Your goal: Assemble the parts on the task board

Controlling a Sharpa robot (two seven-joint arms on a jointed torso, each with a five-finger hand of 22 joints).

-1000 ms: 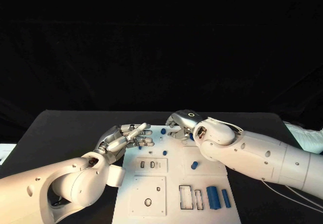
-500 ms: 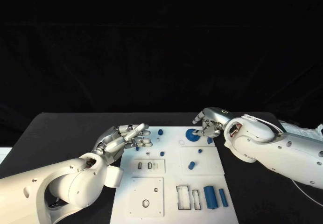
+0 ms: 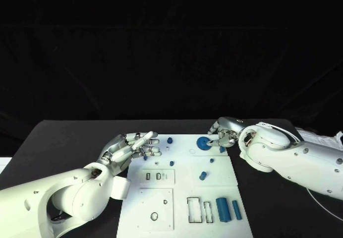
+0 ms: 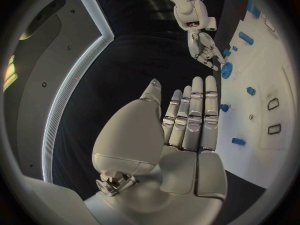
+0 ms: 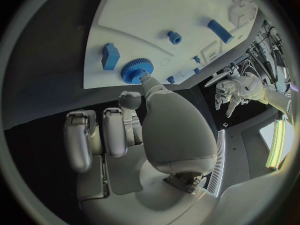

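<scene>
The white task board (image 3: 187,193) lies in the middle of the table. A blue gear (image 3: 203,143) sits flat on the board's far right part. My right hand (image 3: 223,136) is beside the gear with its fingers curled, and one fingertip (image 5: 145,77) touches the gear (image 5: 133,70) at its rim. My left hand (image 3: 136,146) hovers over the board's far left edge, fingers straight and apart, holding nothing. The left wrist view shows that open hand (image 4: 187,122) and, beyond it, the right hand (image 4: 206,50) at the gear (image 4: 226,70).
Small blue pegs (image 3: 171,162) and a short blue piece (image 3: 203,175) are scattered over the board's middle. Two long blue bars (image 3: 223,208) stand at the near right beside rectangular slots (image 3: 196,208). A blue block (image 5: 110,56) lies close to the gear.
My right hand has drawn back to the right from above the board's far middle, uncovering the blue gear, and now touches its rim. The left hand has barely moved.
</scene>
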